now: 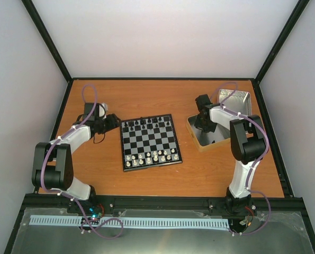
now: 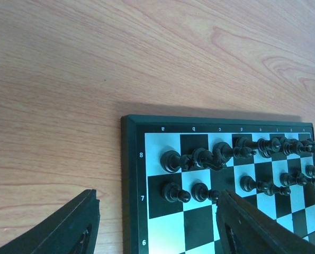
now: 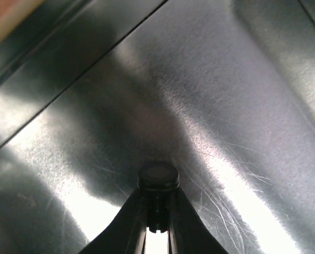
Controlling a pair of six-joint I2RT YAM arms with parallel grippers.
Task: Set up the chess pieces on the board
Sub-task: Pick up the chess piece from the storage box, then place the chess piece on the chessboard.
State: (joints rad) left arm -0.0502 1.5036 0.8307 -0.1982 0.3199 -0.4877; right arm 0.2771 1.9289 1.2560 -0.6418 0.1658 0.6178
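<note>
Nearly done: most black chess pieces on board, right claw pinching one black piece in tin tray, left claw open.

black-and-silver checkered board, black pieces

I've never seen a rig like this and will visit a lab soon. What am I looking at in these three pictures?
A robot's left arm and right arm are bolted at the near edge of a wooden table. The wide picture comes from a fixed camera above and behind them; the other two come from a camera on each wrist, looking past its fingers. In the middle lies a chessboard, black pieces on its far rows, white pieces on its near rows. At the right stands an open metal tin. The left gripper hangs open by the board's far left corner, holding nothing. The right gripper reaches into the tin, its fingers closed on one small black piece.
</note>
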